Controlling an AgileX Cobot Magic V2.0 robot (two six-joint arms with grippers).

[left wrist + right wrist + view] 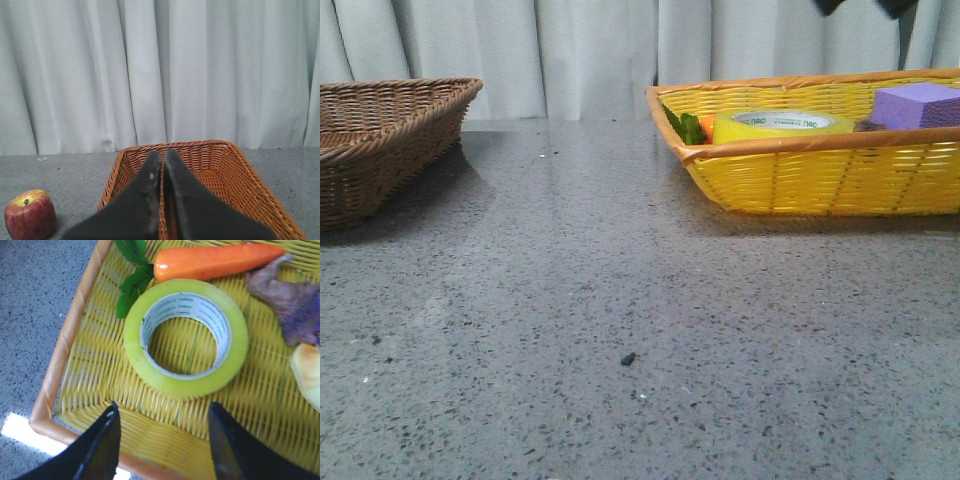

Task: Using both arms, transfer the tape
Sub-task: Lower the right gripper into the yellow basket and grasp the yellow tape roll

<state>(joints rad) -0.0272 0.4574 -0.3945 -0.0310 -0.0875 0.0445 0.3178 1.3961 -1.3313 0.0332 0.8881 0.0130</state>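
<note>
A grey speckled table [620, 300] with white curtains [580, 50] behind it, and a basket at each side.

The right gripper [165, 427] is spread wide and holds nothing; it hangs over the yellow basket [65, 345], with the tape [186, 337] lying flat just past its fingertips. Only the right wrist view shows the whole carrot [215, 262] touching the tape's edge, plus a brown wrinkly thing [285, 300] and a pale thing [307, 372] beside it. The front view adds a purple block [917, 103] in that basket. The left gripper [162, 156] has its fingers pressed together, holding nothing, over the brown basket [240, 175]. Only the left wrist view shows an apple [29, 213] on the table beside that basket.
</note>
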